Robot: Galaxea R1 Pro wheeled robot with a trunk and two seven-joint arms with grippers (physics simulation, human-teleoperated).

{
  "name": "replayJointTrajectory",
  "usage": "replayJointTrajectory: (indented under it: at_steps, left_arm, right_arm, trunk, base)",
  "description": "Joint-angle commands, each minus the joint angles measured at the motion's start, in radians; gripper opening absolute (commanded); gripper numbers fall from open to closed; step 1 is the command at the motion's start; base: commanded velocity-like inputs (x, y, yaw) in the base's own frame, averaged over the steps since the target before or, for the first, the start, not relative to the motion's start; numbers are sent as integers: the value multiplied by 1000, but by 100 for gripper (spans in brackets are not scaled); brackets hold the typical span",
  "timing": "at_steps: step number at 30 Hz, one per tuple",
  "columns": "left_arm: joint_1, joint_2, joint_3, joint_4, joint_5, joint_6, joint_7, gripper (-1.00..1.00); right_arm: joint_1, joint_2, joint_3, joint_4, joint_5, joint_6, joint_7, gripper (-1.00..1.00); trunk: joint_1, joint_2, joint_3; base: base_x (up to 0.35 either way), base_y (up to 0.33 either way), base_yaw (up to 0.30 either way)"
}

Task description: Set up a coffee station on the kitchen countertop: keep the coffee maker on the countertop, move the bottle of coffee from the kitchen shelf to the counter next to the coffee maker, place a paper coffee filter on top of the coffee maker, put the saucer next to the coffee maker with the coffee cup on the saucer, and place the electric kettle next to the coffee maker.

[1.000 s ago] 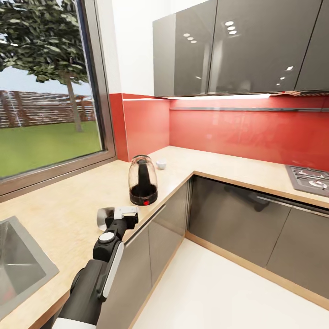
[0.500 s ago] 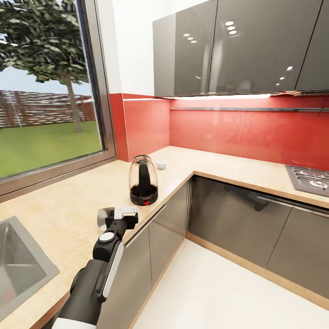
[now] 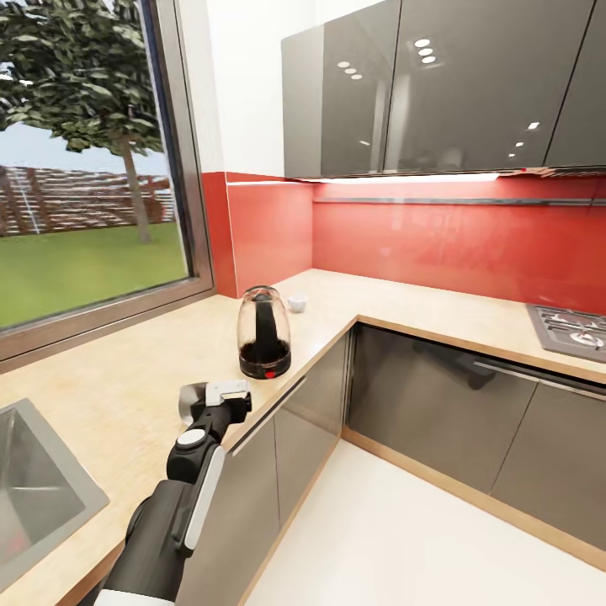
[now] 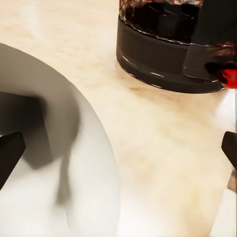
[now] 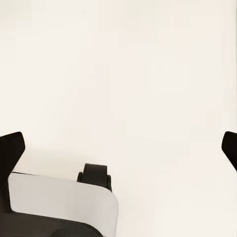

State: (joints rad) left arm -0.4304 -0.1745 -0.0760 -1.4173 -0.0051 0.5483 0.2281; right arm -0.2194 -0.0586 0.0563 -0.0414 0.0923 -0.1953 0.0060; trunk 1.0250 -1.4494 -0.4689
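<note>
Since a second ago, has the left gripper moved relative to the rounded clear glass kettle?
Yes, slightly. The left gripper has drawn back toward the robot and a little leftward, away from the rounded clear glass kettle, which stayed put on the light wood countertop.

My left tool point(image 4: 118, 153) over the saucer point(image 4: 74, 173), kettle close ahead.

My two dark fingertips point(image 4: 10, 150) stand wide apart at either edge of the picture, nothing gripped between them. The white saucer lies flat on the light wood-coloured tabletop point(image 4: 163, 143), partly between my fingers, with a dark shadow across it. Beyond it stands the electric kettle point(image 4: 168, 49): black base, dark glass above, red switch at one side, apart from the saucer.
</note>
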Motion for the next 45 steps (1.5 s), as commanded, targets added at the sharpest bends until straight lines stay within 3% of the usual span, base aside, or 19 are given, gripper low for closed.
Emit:
replayJointTrajectory:
  at_steps: [1, 9, 19, 20, 45]
  left_arm:
    - [-1, 0, -1, -1, 5, 5, 5, 100]
    - [-1, 0, -1, -1, 7, 5, 5, 100]
    - [1, 0, -53, 19, -48, -6, 57, 100]
    - [1, 0, -54, 19, -128, -6, 131, 100]
    - [1, 0, -56, 21, -133, -7, 137, 100]
  right_arm:
    - [-1, 0, 5, 0, 4, -3, 0, 100]
    - [-1, 0, 5, 0, 4, -3, 0, 100]
    - [-14, -1, 35, -46, 7, -49, 1, 100]
    - [-15, -1, 35, -49, 7, -56, 1, 100]
    - [-15, -1, 37, -52, 7, -61, 1, 100]
  trunk:
    - [0, -1, -1]
    - [0, -1, -1]
    - [0, -1, -1]
    - [0, -1, -1]
    - [0, -1, -1]
  base:
    - [0, 0, 0]
    - [0, 0, 0]
    - [0, 0, 0]
    - [0, 0, 0]
    - [0, 0, 0]
